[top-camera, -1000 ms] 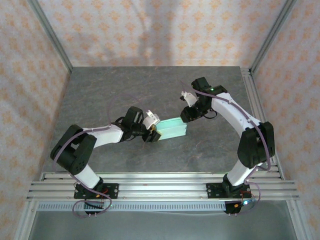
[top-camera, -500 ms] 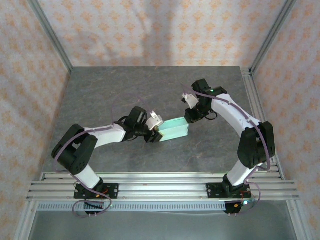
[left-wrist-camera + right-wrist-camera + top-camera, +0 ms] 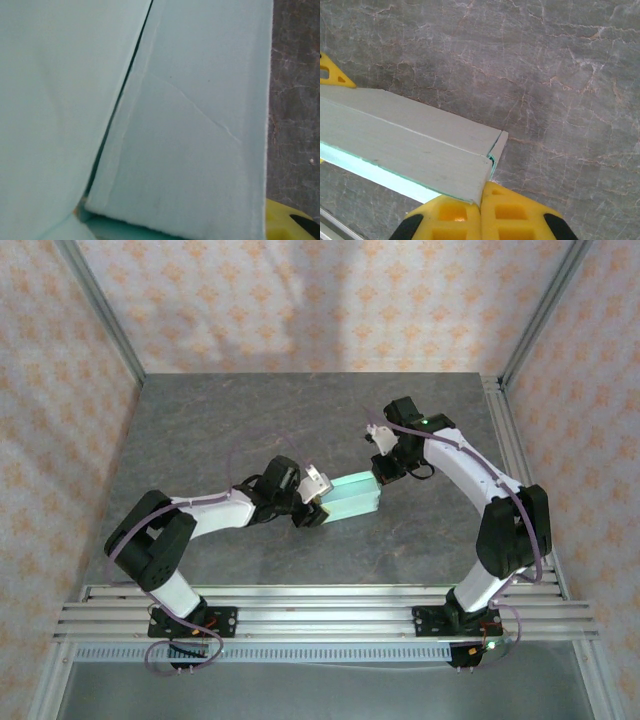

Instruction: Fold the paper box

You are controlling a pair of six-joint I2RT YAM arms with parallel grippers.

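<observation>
**A:** Top external view: paper box; lies flat on table, lengthwise left to right?
**B:** Yes; sits clamped at left end by left gripper; touched at right end by right gripper, fingertips together; equally near.

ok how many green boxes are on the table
1. The paper box lies mid-table, its left end at the left gripper, its right end at the right gripper.
</observation>
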